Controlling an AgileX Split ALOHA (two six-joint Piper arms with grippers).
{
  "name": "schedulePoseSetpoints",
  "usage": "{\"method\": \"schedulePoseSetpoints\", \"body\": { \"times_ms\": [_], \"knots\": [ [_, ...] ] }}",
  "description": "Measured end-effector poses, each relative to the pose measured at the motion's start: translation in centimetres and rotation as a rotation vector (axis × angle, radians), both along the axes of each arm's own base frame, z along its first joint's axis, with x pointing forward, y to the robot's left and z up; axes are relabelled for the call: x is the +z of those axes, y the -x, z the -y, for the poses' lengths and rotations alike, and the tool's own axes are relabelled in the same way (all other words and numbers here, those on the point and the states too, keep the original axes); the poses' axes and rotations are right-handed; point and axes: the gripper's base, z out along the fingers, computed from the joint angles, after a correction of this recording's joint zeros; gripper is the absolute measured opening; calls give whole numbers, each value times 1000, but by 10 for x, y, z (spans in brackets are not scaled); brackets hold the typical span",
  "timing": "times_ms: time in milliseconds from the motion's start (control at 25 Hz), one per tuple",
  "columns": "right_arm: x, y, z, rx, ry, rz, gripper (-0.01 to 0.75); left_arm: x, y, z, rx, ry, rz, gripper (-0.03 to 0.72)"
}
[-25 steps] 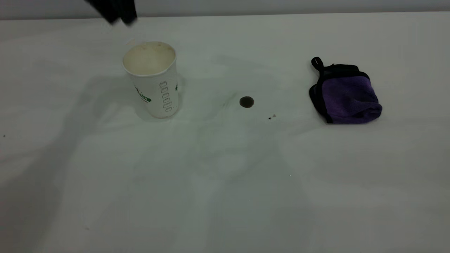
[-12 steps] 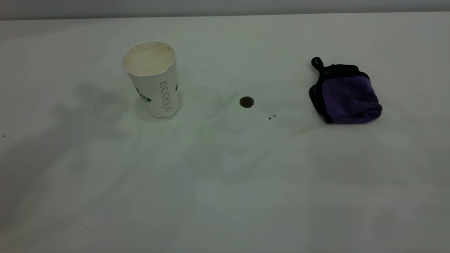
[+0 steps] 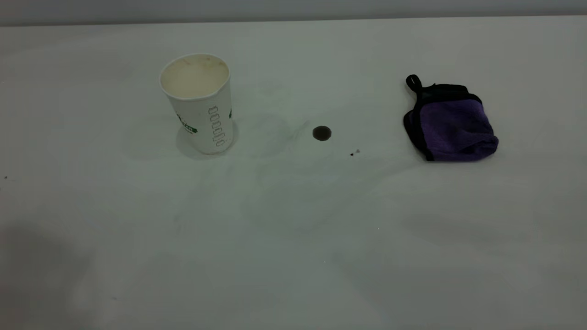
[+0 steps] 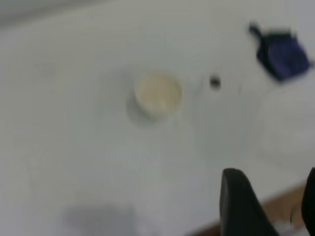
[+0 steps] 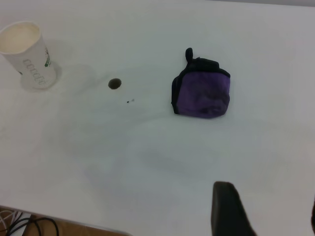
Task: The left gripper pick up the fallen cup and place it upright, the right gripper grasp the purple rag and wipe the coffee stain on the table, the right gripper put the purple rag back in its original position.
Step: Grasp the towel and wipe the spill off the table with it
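The cup (image 3: pixel 200 103) stands upright on the white table (image 3: pixel 293 266), left of centre, its cream inside showing. To its right lies the small round coffee stain (image 3: pixel 321 133), and farther right the folded purple rag (image 3: pixel 449 123) with its black loop. Neither gripper shows in the exterior view. In the left wrist view the left gripper (image 4: pixel 270 199) hangs open and empty, high and well away from the cup (image 4: pixel 158 93). Seen from the right wrist, the right gripper (image 5: pixel 268 211) is open with nothing in it, well short of the rag (image 5: pixel 202 93) and the stain (image 5: pixel 114 83).
A tiny black speck (image 3: pixel 351 154) lies just right of the stain. The table's near edge, with a brown strip beyond it (image 5: pixel 74 227) and black cables (image 5: pixel 19 226), shows in the right wrist view.
The left gripper, at the top left above the cup a second ago, has pulled out of the exterior view. Its shadow has slid off toward the lower left. Cup, stain and rag have not moved.
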Motion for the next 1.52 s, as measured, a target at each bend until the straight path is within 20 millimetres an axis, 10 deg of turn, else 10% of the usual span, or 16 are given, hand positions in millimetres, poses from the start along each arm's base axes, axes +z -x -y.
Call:
{"method": "schedulePoseSetpoints", "body": {
  "times_ms": [640, 1520],
  "knots": [
    [0, 0, 0, 0, 0, 0, 442, -169, 102, -37, 84, -201, -234, 523],
    [0, 0, 0, 0, 0, 0, 442, -169, 116, -48, 271, -166, -88, 525]
  ]
}}
